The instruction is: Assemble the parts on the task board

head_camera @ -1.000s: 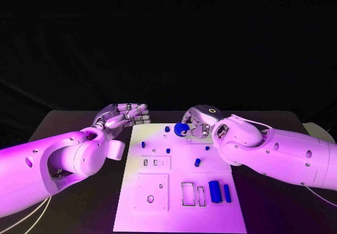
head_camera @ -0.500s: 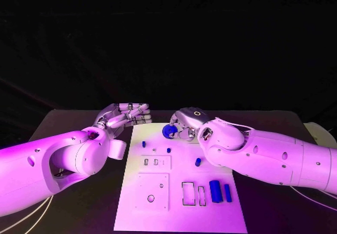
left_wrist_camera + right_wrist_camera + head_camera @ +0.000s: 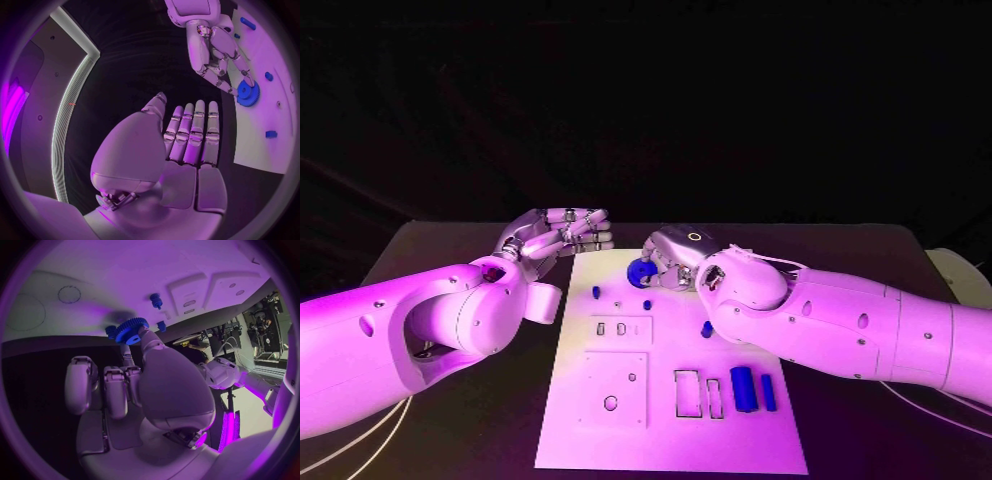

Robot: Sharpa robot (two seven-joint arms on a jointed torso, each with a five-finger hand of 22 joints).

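A single blue gear (image 3: pixel 642 272) is pinched in the fingertips of the right hand (image 3: pixel 672 258), over the far end of the task board (image 3: pixel 661 420) and near its far left corner. In the right wrist view the gear (image 3: pixel 131 330) is a toothed disc held close above the white surface, its flat face tilted toward the board; whether it touches the plate I cannot tell. The left wrist view shows the same gear (image 3: pixel 248 93) at the ends of the right hand's fingers (image 3: pixel 232 62), its round face turned toward that camera.

Around it on the board I count several more blue parts. One small peg (image 3: pixel 597 292) stands by the board's left edge and a second small peg (image 3: pixel 648 304) just beside the gear; both stand upright. A short piece (image 3: pixel 708 328) lies near the middle, partly behind the right forearm. Two long blocks lie side by side toward the near right corner, a wide block (image 3: pixel 743 389) and a narrow block (image 3: pixel 767 392), both with their long axes running from the near edge to the far edge.

The left hand (image 3: pixel 560 236) hovers off the board's far left corner, over the black table (image 3: pixel 430 250); its fingers lie straight and close together, and it holds nothing.
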